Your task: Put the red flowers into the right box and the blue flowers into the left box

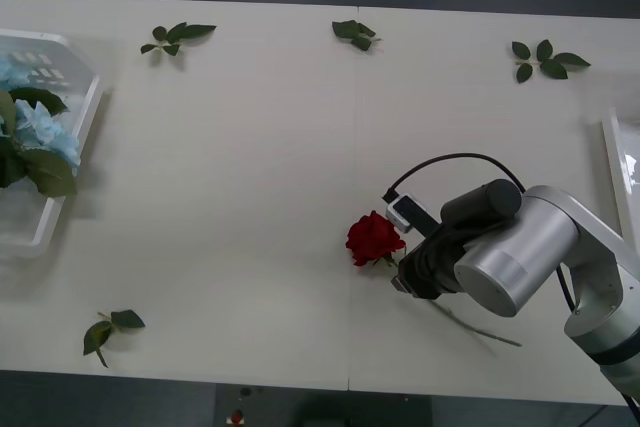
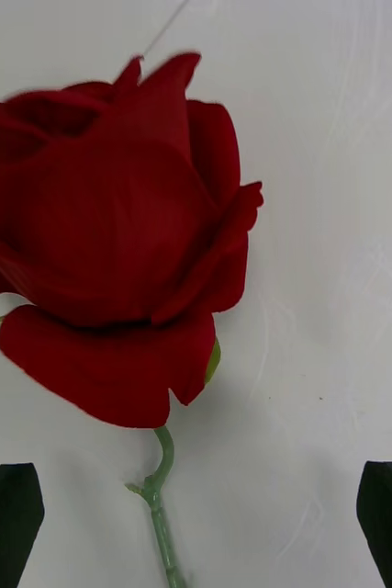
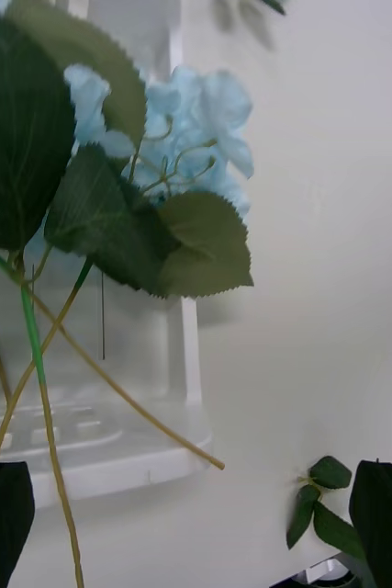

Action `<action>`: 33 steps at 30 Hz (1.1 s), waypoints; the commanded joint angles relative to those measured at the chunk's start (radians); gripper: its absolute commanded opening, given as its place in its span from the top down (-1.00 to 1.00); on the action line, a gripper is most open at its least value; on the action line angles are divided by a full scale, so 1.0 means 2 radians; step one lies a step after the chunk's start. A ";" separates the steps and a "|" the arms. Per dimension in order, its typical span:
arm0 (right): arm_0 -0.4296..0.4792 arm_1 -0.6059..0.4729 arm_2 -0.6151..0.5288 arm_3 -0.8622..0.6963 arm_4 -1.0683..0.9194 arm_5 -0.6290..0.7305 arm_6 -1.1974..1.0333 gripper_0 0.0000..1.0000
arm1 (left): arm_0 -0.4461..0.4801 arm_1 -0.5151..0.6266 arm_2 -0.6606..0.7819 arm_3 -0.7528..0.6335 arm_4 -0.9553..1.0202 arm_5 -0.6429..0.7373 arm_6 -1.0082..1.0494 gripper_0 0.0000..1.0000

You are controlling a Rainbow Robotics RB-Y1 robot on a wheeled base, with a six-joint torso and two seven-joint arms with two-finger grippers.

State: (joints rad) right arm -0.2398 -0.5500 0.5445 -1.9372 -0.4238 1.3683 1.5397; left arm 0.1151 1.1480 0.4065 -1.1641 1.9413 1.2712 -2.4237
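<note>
A single red rose (image 1: 373,238) is seen lying on the white table (image 1: 250,147), its thin stem running under the right arm. The right gripper (image 2: 196,514) is held low over the stem just below the bloom, its black fingers (image 2: 8,519) spread wide apart and touching nothing. The blue flowers (image 1: 35,132) are seen in the left box (image 1: 80,127) at the table's left edge, where the left gripper (image 3: 191,524) is held with fingers apart. An edge of the right box (image 1: 612,162) is seen at the far right.
</note>
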 commanded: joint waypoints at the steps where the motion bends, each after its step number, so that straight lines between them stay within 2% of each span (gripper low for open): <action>1: 0.001 0.005 -0.002 0.011 0.005 -0.010 -0.003 -1.00 | 0.012 0.022 0.023 -0.045 0.006 0.002 0.008 -1.00; 11: 0.001 0.010 0.012 0.041 0.010 -0.032 -0.001 -1.00 | 0.011 0.021 0.023 -0.174 0.069 -0.033 0.061 -1.00; 19: 0.001 0.017 0.016 0.053 0.023 -0.034 -0.001 -1.00 | -0.011 -0.013 0.023 -0.251 0.069 -0.037 0.062 -1.00; 20: 0.000 0.018 0.017 0.053 0.025 -0.034 -0.001 -0.88 | -0.016 -0.020 0.023 -0.262 0.063 -0.037 0.062 -1.00; 21: 0.001 0.019 0.017 0.053 0.026 -0.034 -0.001 -0.34 | -0.021 -0.023 0.023 -0.271 0.056 -0.037 0.063 -1.00; 22: 0.001 0.020 0.018 0.053 0.026 -0.034 -0.003 0.43 | -0.027 -0.029 0.021 -0.283 0.046 -0.037 0.063 -1.00; 24: 0.001 0.020 0.018 0.053 0.027 -0.034 -0.003 0.84 | -0.041 -0.040 0.013 -0.304 0.028 -0.037 0.064 -1.00; 27: 0.001 0.021 0.021 0.053 0.028 -0.034 -0.004 1.00 | -0.062 -0.060 -0.005 -0.324 0.020 -0.039 0.067 -1.00; 33: 0.001 0.021 0.025 0.053 0.030 -0.034 -0.006 1.00 | -0.091 -0.099 -0.043 -0.352 0.000 -0.039 0.067 -1.00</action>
State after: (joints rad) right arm -0.2398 -0.5170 0.5811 -1.8185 -0.3742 1.3063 1.5398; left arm -0.0452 0.9708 0.3283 -1.8194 1.9742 1.2038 -2.3150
